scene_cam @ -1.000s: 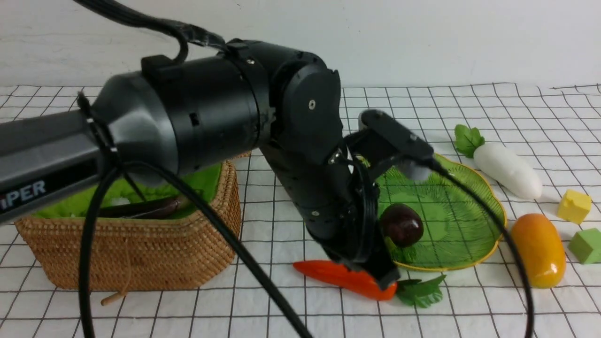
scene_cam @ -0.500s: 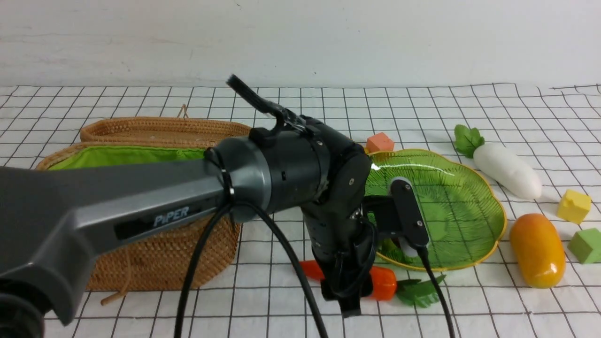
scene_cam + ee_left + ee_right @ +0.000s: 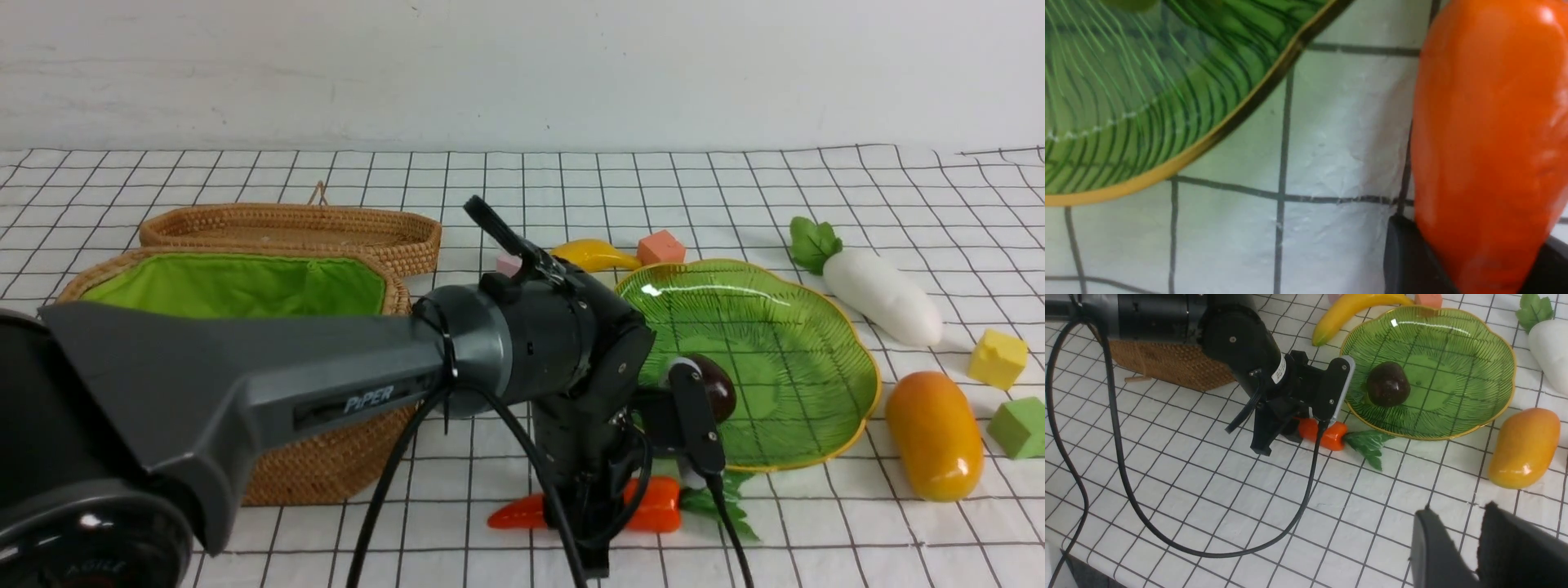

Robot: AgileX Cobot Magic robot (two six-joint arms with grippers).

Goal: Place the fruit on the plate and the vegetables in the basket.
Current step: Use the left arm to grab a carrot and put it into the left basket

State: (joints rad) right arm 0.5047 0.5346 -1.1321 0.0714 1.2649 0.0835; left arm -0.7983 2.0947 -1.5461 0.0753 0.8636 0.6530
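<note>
Surface: white cloth (image 3: 816, 523) with black grid lines, plain pale wall behind.
Left gripper (image 3: 1478, 261): pointed down at the cloth and closed on the carrot (image 3: 1486, 143), a dark finger (image 3: 1404, 261) against each flank. Carrot lying on the cloth, not lifted.
Change in left arm: raised high across the basket a second ago, wrist over the plate's near edge. Now dropped low, forearm stretched in front of the basket.
Change in carrot: slanted a second ago, tip farther back. Now nearly level, pointed end on the basket side of the jaws, leaves on the plate side.
Plate (image 3: 800, 327): just beyond and to the right of the jaws, rim near the carrot but apart from it; unmoved.
Mangosteen (image 3: 720, 390): on the plate's near part, just past the jaws, same spot as a second ago.
Banana (image 3: 594, 253): on the cloth well beyond the jaws, by the plate's far rim. Hidden by the arm a second ago, now in sight.
Mango (image 3: 935, 434): on the cloth far right of the jaws, past the plate; unmoved.
Radish (image 3: 880, 296): right of and beyond the jaws, behind the plate; unmoved.
Basket (image 3: 343, 465): left of the jaws, green lining showing, contents hidden.
Right gripper (image 3: 1459, 510): well apart from the left jaws, fingers slightly parted, nothing between them.
</note>
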